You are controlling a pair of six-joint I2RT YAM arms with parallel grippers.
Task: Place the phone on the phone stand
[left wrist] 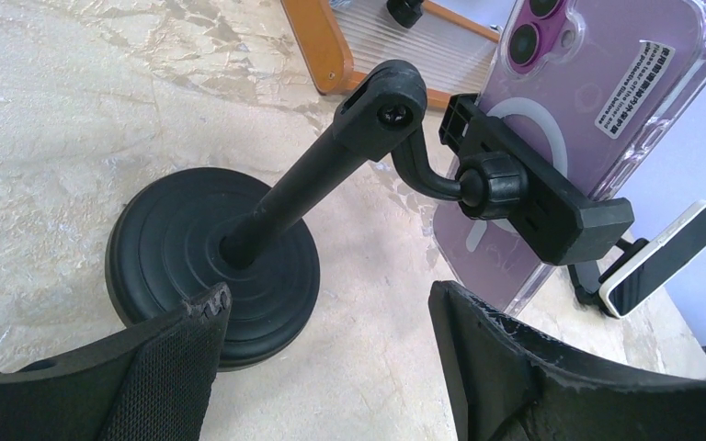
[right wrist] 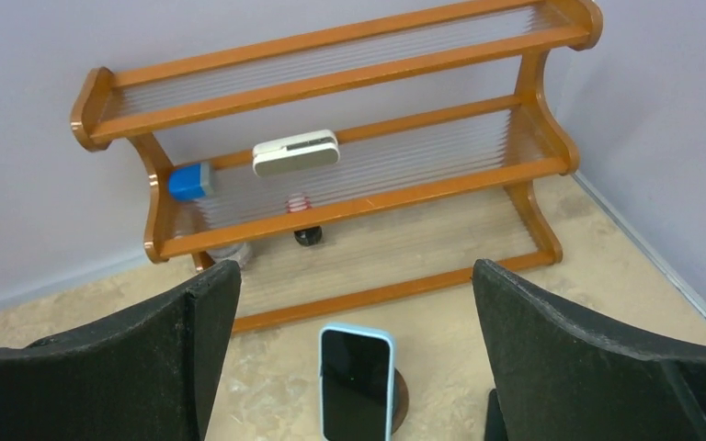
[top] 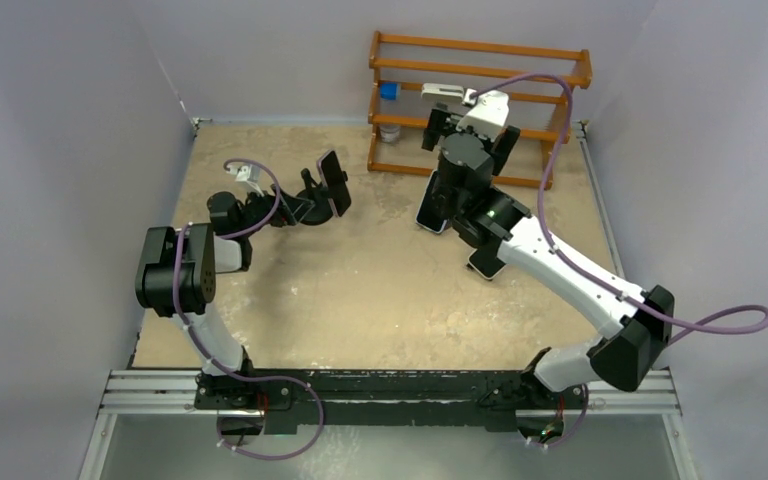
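A black phone stand (left wrist: 211,266) with a round base and a jointed arm holds a purple phone (left wrist: 588,101) in a clear case in its clamp. In the top view the stand (top: 310,208) is at the back left. My left gripper (left wrist: 326,303) is open and empty just in front of the stand's base, touching nothing; it also shows in the top view (top: 278,212). A blue-cased phone (right wrist: 357,381) stands upright on a small round brown stand (right wrist: 401,401). My right gripper (right wrist: 357,276) is open and empty above it, its fingers wide on either side.
An orange wooden rack (right wrist: 349,197) stands against the back wall with a white object (right wrist: 296,152) and a blue object (right wrist: 189,181) on its middle shelf. Another dark phone (top: 487,265) rests tilted on a stand under the right arm.
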